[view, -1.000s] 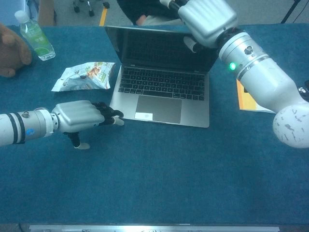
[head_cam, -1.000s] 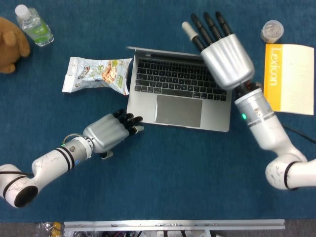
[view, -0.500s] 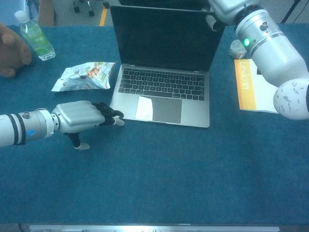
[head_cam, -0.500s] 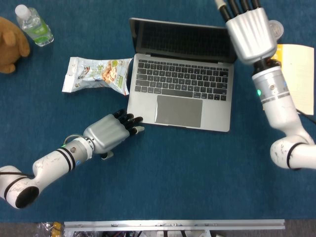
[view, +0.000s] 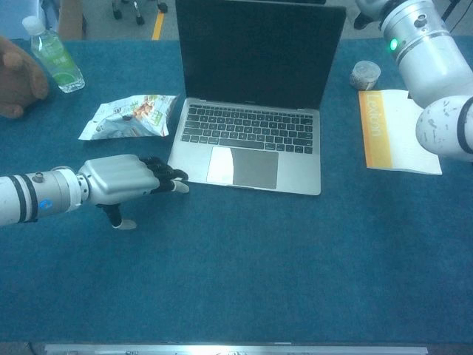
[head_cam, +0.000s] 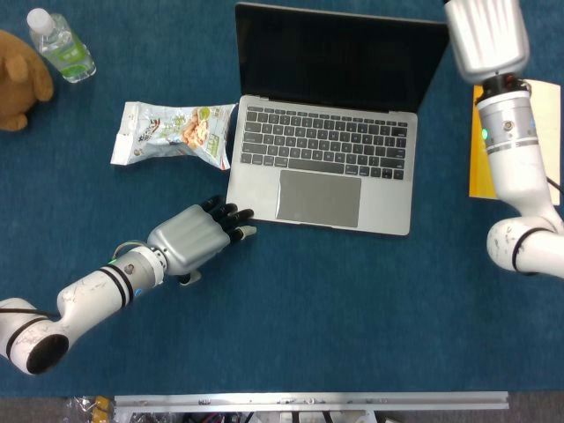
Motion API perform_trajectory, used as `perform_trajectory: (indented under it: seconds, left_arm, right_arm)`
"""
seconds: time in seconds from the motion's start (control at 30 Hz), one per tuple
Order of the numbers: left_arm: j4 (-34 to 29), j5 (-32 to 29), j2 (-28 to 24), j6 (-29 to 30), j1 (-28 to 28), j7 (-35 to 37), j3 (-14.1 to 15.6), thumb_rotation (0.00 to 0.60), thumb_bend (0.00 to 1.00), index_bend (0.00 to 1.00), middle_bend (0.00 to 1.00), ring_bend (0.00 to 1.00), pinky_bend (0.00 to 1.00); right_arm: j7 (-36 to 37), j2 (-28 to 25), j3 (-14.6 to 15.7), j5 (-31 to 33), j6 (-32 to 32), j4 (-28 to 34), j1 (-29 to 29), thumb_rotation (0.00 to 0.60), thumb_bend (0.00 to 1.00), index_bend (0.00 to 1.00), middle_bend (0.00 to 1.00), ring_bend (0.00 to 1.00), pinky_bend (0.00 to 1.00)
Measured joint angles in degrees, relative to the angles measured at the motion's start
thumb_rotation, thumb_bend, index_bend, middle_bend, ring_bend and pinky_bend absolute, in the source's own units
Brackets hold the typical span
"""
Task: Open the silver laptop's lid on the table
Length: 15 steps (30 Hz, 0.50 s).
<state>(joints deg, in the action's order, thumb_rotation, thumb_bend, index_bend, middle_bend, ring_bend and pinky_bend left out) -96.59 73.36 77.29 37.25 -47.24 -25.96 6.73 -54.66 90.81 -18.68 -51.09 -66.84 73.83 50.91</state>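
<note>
The silver laptop (head_cam: 322, 167) sits mid-table with its lid (head_cam: 339, 53) raised past upright, showing a dark screen (view: 259, 48) and the keyboard (view: 247, 122). My left hand (head_cam: 189, 240) lies low on the cloth, its dark fingertips (view: 174, 181) at the laptop's front left corner and nothing in its grasp. Only the silver back of my right hand (head_cam: 485, 35) shows, at the top edge beside the lid's upper right corner. Its fingers are cut off by the frame. The chest view shows little more than its forearm (view: 425, 44).
A snack bag (head_cam: 172, 132) lies left of the laptop. A water bottle (head_cam: 60, 44) and a brown plush toy (head_cam: 19, 79) sit at the far left. A yellow-and-white Lexicon book (view: 395, 133) and a small jar (view: 365, 74) are to the right.
The lid has swung from about upright to fully raised and leaning back. My right hand has travelled with its top edge towards the far side. The left hand has stayed put.
</note>
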Motion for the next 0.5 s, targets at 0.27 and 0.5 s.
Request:
perform_trajectory:
  seconds: [0.27, 0.5]
  left_arm:
    - [-1.2, -0.5, -0.8, 1.0, -0.1, -0.4, -0.1, 0.600, 0.25, 0.00, 0.00, 0.00, 0.00]
    - [-4.1, -0.3, -4.6, 4.6, 1.3, 1.6, -0.6, 0.600, 0.25, 0.00, 0.00, 0.00, 0.00]
  right_arm:
    - [2.7, -1.5, 0.0, -1.7, -0.8, 5.2, -0.4, 0.600, 0.36, 0.00, 0.02, 0.00, 0.10]
    - [5.9, -6.2, 0.2, -4.0, -3.5, 15.6, -2.9, 0.600, 0.36, 0.00, 0.02, 0.00, 0.10]
